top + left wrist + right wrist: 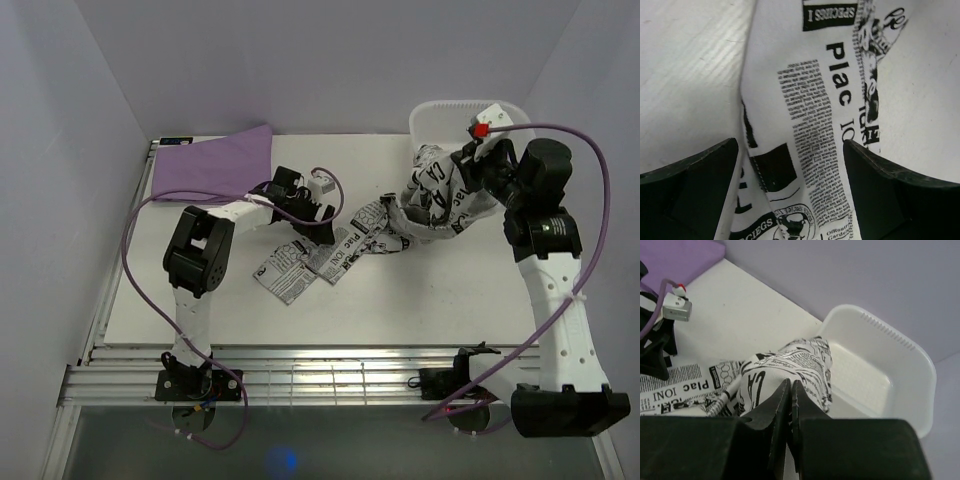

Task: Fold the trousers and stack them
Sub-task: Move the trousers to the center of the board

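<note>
Right gripper is clamped tight on the bunched end of the trousers beside the white basket, the rest trailing across the table under the left gripper, jaws spread wide.

Rumpled white newsprint trousers, bunched rightward

Left arm and right arm share white links, the right one perforated, with black joint housings and bases. Purple cables loop along both. The left gripper has matte black wedge fingers.
</note>
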